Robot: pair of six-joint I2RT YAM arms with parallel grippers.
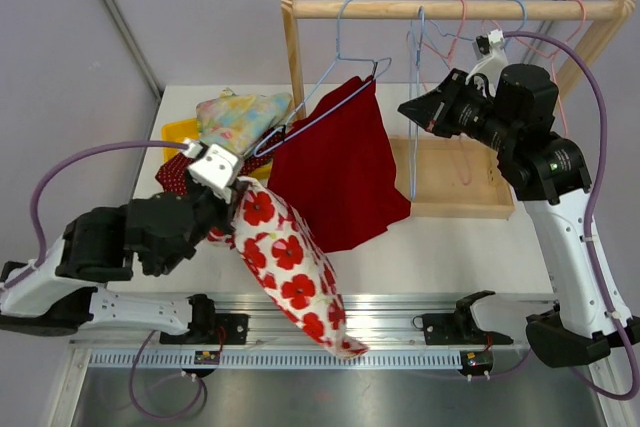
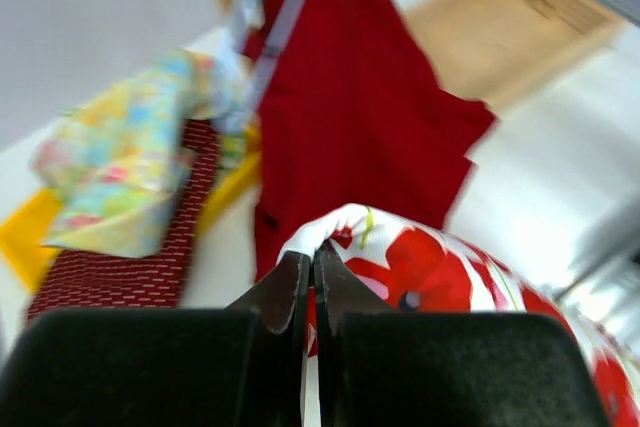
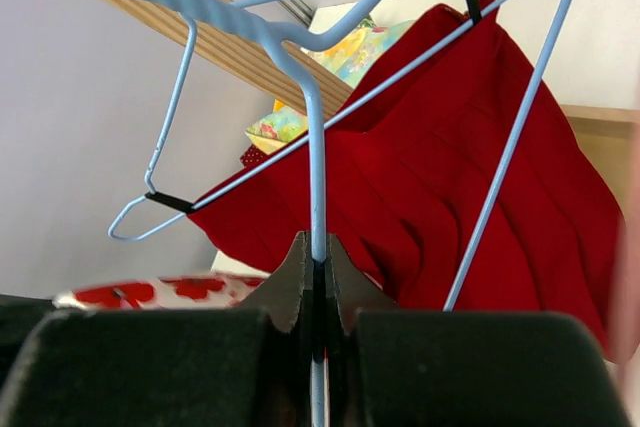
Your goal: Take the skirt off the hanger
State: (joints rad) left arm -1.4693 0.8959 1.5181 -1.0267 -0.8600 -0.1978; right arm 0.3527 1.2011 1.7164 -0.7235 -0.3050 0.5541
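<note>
The poppy-print skirt (image 1: 290,267) lies in front of the wooden rack (image 1: 450,9), forward of its left post. One end is pinched in the left gripper (image 1: 233,199) and the rest droops in a long fold over the near edge of the table (image 1: 460,247); no hanger touches it that I can see. The left wrist view shows that gripper's two fingers closed tight on a bunched corner of the white-and-red cloth. The right gripper (image 1: 412,107) sits just under the rack's rail, near its middle, with its fingers pressed together on the thin upright wire of a pale blue hanger (image 3: 316,147), which looks bare. The skirt reads as thin, light and limp. It will likely sag, swing and fold on itself rather than keep a shape, and it seems neither fragile nor slick. A firm pinch at a doubled edge such as the waistband should carry it. The wire hanger looks light and springy and would probably swing on the rail unless steadied at the neck. A red skirt (image 1: 345,177) hangs clipped to a second hanger (image 1: 320,112), tilted, toward the rail's left end. A heap of folded clothes (image 1: 235,117) lies left of the rack's left post. No brand, label or writing can be read.
</note>
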